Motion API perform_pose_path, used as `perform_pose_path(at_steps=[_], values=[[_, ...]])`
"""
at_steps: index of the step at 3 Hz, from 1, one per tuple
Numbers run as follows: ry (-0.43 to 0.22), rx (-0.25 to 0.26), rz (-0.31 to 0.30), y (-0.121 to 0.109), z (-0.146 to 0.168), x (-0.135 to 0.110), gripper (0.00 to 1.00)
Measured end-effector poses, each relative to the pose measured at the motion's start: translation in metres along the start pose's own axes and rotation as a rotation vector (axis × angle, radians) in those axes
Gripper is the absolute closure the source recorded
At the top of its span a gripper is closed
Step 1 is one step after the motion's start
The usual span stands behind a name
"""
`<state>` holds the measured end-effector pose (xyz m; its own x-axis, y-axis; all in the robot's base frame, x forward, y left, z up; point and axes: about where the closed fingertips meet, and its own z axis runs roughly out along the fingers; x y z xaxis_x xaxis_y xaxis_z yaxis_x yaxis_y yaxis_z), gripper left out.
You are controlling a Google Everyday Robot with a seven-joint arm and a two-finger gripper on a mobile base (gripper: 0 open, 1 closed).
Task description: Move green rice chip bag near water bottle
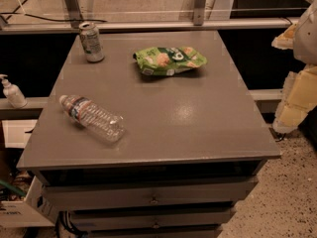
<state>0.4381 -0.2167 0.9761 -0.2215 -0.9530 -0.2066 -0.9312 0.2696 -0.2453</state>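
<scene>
The green rice chip bag [170, 60] lies flat on the far middle of the grey cabinet top [198, 118]. The water bottle [92, 118] lies on its side at the front left, with its white cap pointing to the far left. The two are well apart. My gripper [296, 95], pale yellow and white, hangs at the right edge of the view, beyond the cabinet's right side. It is well clear of the bag and holds nothing that I can see.
A green-and-white drink can [91, 41] stands upright at the far left corner of the top. A small white pump bottle [12, 91] stands on a ledge to the left of the cabinet. Drawers [153, 195] face me below the top. A rail runs behind the cabinet.
</scene>
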Motion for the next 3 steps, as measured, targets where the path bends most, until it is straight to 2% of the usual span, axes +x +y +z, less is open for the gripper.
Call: perform_pose_path(at_steps=[1,2,3], values=[[-0.009,0.012,-0.011,-0.002,0.001,-0.005,0.0],[-0.061,0.013,-0.07,-0.019,0.033,-0.029,0.0],[-0.14,0.026,-0.136,-0.044,0.066,-0.06,0.0]])
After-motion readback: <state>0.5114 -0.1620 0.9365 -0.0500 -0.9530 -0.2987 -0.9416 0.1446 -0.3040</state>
